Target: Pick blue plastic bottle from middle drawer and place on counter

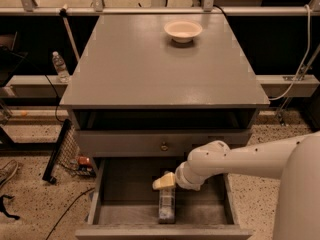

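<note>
**While reaching low**

Where the wide grey wooden middle drawer [117, 186] stands pulled out toward the camera, the small clear-bluish blue plastic bottle [166, 208] lies on its side on the drawer floor. It lies lengthwise front to back, close to the front wall and roughly midway between the side walls.

The cream-tipped hand [164, 182] of the white robot arm [240, 159] hangs inside the drawer over the bottle's rear end. The arm comes in from the right. Whether the open hand touches the bottle cannot be told.

Just above the drawer is a closed grey drawer front with a small round metal knob [163, 146].

The large flat grey rectangular table [145, 74] on top carries a shallow cream round bowl [183, 30] near its back edge, right of centre.

A clear ribbed water bottle [60, 66] stands on a ledge to the left.
</note>
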